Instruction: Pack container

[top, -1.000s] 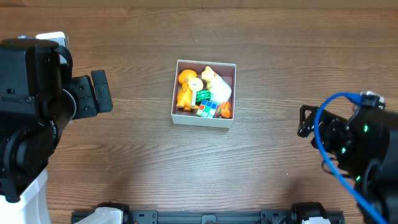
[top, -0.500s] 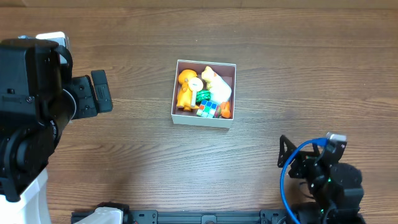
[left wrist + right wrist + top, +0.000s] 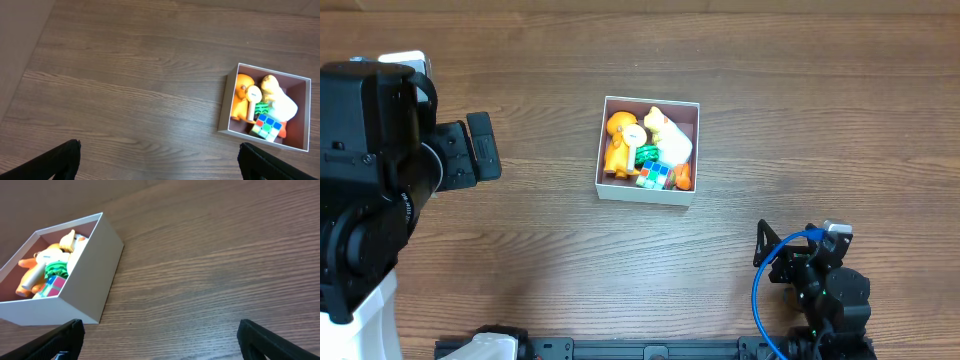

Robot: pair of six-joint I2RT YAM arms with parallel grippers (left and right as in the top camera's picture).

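The container (image 3: 685, 194) is a square white-walled box at the table's middle. It holds an orange toy (image 3: 617, 140), a cream toy (image 3: 670, 135), a green piece (image 3: 647, 155) and a small colour cube (image 3: 654, 176). It also shows in the left wrist view (image 3: 227, 112) and the right wrist view (image 3: 92, 280). My left gripper (image 3: 160, 162) is open and empty, well left of the container. My right gripper (image 3: 160, 340) is open and empty, low over the table right of the container.
The table is bare brown wood (image 3: 800, 100) around the container. The left arm's black body (image 3: 380, 180) fills the left edge. The right arm (image 3: 820, 290) with its blue cable sits at the front right.
The right arm has pulled back from the right edge toward the front of the table and folded down. The left arm and the container have not moved.
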